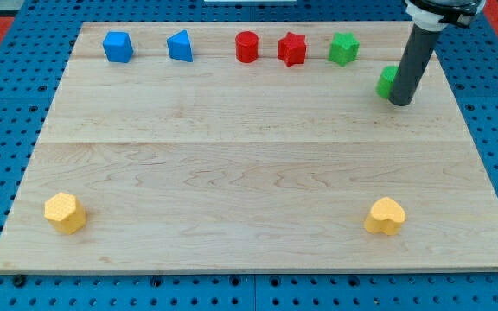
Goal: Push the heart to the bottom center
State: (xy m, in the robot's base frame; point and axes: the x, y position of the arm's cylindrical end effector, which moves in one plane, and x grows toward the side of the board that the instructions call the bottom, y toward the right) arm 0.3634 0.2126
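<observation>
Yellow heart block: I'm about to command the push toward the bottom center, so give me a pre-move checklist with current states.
1. Yellow heart block on the wooden board, at the view's bottom right: ok.
2. Bottom center free of blocks: ok.
3. My tip beside the heart: not ok; it sits far above, against a green block.
4. Tip on the heart's right side for a leftward push: not ok.
5. Yellow hexagon-like block outside the push path: ok.

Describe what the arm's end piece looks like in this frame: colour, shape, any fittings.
A straight, dark grey cylindrical rod with a matte finish, ending in my tip, which is blunt. At the view's top the rod enters a white collar with a dark band. No cables or markings show.
</observation>
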